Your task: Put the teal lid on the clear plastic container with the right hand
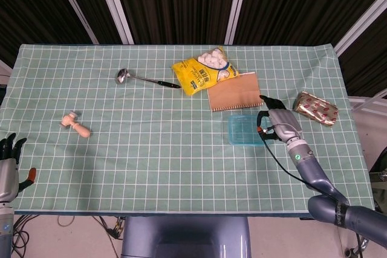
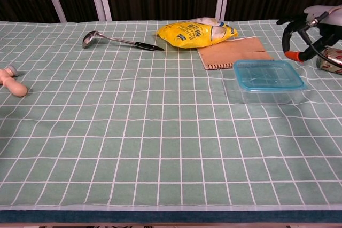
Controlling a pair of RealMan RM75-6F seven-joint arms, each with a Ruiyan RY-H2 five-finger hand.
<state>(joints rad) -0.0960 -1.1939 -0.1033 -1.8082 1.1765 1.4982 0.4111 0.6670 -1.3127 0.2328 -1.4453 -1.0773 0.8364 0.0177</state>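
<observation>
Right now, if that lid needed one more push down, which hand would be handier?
Probably the right hand: it hangs open just beside the teal lid resting on the clear plastic container. The left hand sits off the table's near left corner, far away.

1. We note a pale green tablecloth [image 2: 133, 132] with a white grid.
2. We see a teal lid [image 2: 268, 74] on a clear container [image 2: 267, 93].
3. We log a yellow bag [image 2: 195, 32], brown notebook [image 2: 234, 52] and gold packet [image 1: 315, 108].
4. We record a grey right hand [image 2: 312, 28] with black fingers and an orange tip.
</observation>
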